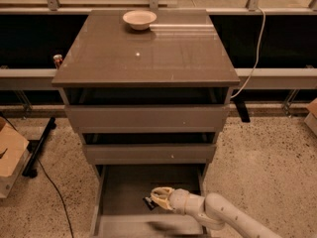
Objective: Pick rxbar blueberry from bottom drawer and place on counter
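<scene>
Gripper (154,199) clamped on rxbar blueberry (148,203) above bottom drawer (124,187) at 6 o'clock, so we keep lifting twd counter (148,58) at 12.

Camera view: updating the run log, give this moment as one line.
gripper: above bottom drawer, at rxbar blueberry | drawer: open | counter: bar not yet placed

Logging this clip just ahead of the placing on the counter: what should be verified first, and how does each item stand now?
1. Bottom drawer pulled open: ok.
2. Gripper raised above that drawer, at the rxbar blueberry: ok.
3. Bar secured by the gripper: ok.
4. Room on the counter in front of the bowl: ok.
5. Bar placed on the counter: not ok, it is in the gripper.
</scene>
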Tool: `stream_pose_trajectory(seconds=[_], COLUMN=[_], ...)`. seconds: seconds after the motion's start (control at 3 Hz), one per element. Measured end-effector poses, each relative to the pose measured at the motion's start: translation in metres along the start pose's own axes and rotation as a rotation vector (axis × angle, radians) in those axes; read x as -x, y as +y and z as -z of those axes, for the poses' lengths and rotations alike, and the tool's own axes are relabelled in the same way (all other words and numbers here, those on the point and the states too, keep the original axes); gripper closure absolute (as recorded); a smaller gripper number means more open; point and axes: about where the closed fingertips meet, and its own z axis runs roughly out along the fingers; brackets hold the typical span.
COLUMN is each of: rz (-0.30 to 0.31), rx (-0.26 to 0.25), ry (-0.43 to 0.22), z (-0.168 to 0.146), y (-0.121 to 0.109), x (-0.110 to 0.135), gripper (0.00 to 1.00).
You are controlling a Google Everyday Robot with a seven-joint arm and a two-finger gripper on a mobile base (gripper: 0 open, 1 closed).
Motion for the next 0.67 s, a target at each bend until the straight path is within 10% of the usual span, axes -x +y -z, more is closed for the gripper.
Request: stream_pose_trajectory(seconds=[0.67], rz=[0.123], rx=[-0.074], ry=[0.032], z=[0.097], y=[0.043], x=[0.112], gripper=[1.00])
